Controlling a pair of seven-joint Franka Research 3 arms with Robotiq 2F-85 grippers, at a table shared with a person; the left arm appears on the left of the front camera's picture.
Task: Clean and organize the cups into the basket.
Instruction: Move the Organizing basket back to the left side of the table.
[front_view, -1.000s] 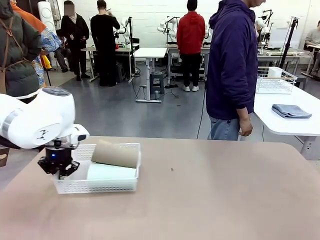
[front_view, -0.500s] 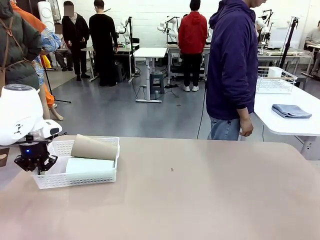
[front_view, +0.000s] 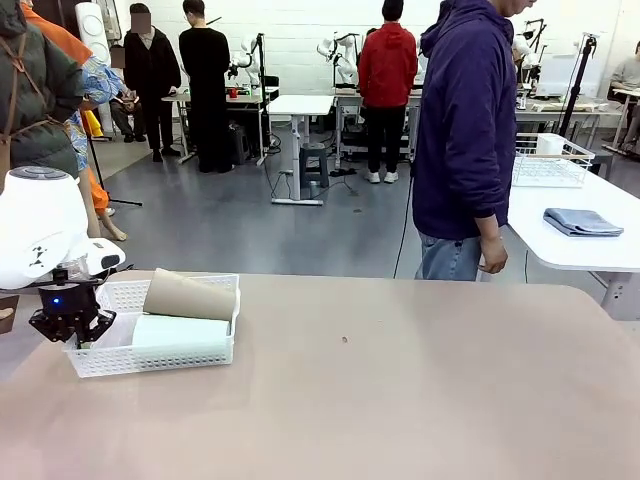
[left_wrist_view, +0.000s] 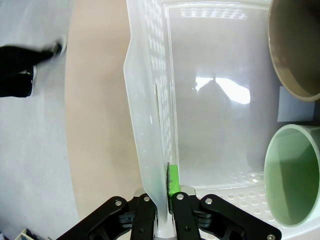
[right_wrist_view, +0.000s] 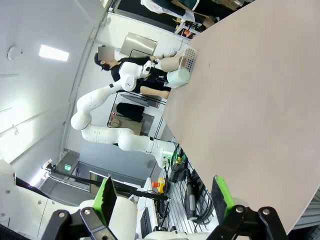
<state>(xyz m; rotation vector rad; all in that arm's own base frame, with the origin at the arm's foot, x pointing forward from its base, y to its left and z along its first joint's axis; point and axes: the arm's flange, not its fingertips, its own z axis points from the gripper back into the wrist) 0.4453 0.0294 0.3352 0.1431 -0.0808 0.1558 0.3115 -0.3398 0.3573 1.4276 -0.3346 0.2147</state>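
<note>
Pinching the basket (left_wrist_view: 150, 125) end wall, the left gripper (left_wrist_view: 162, 200) has its jaws closed on it, both cups (front_view: 187, 296) lying lengthwise inside; the right gripper (right_wrist_view: 162, 197) jaws gape, far off.

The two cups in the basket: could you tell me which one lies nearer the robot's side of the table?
The pale mint green cup, lying along the basket's near wall; the tan-brown cup lies behind it.
</note>
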